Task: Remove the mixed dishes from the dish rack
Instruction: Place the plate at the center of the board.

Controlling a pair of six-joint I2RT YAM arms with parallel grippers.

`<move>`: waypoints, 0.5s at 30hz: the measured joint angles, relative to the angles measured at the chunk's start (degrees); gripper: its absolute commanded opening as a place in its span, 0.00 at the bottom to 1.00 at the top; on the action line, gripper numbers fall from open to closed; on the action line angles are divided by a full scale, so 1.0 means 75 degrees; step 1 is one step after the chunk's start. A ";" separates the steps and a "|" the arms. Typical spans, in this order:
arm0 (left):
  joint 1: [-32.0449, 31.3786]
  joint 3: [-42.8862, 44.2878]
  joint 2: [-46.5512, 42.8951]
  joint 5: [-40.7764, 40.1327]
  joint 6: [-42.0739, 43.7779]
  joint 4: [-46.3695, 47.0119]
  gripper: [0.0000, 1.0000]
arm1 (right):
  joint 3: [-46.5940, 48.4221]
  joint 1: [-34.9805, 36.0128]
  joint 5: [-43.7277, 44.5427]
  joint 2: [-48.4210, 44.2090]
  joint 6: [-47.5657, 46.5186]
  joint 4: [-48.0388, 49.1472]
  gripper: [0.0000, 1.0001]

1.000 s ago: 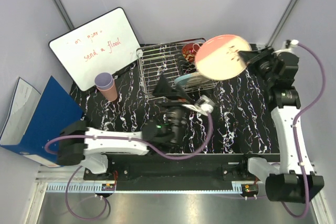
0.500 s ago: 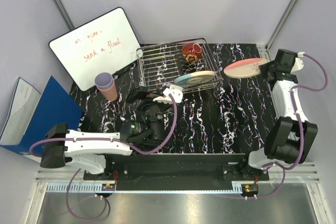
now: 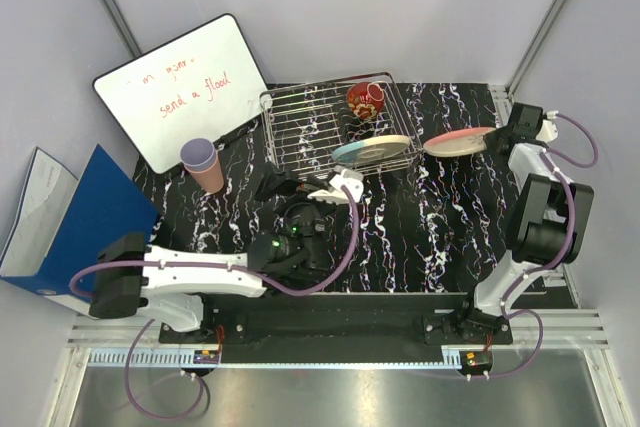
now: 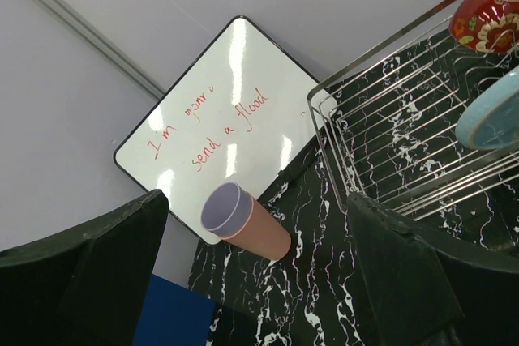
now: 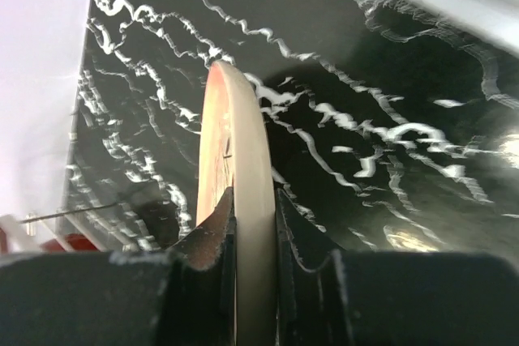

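The silver wire dish rack [image 3: 312,125] [image 4: 403,137] stands at the back middle of the table. In its far right corner sits the red patterned bowl [image 3: 366,99] [image 4: 486,17]. A light-blue plate [image 3: 372,151] [image 4: 491,116] leans over its front right edge. Right of the rack, my right gripper [image 3: 497,136] [image 5: 254,232] is shut on the rim of the pink and cream plate [image 3: 459,141] [image 5: 242,169], held steeply tilted and low over the table. Left of the rack, a lavender cup [image 3: 197,154] [image 4: 220,207] is nested in a salmon-pink cup [image 3: 210,176] [image 4: 261,233]. My left gripper [image 3: 290,187] [image 4: 259,281] hangs open and empty in front of the rack.
A whiteboard [image 3: 183,87] [image 4: 223,123] with red writing leans at the back left. A blue binder [image 3: 75,222] lies off the table's left edge. Grey walls close in the back and both sides. The black marbled table [image 3: 430,217] shows bare surface right of the left arm.
The right arm has brought the pink plate down from high above the rack to low over the table at the right, tilting it steeply. The left arm shifted slightly, still open.
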 measured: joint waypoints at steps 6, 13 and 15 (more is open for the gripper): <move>0.0000 0.0128 0.0612 -0.0029 0.0082 -0.0017 0.99 | 0.0484 -0.0026 -0.0306 0.0720 0.0219 0.0210 0.00; 0.0000 0.0495 0.1000 -0.0035 0.0283 -0.0012 0.99 | 0.1900 -0.0041 -0.0848 0.1985 0.0344 -0.0029 0.00; 0.0000 0.0560 0.1093 -0.0038 0.0370 -0.0015 0.99 | 0.2250 -0.0044 -0.1052 0.2331 0.0434 -0.0047 0.00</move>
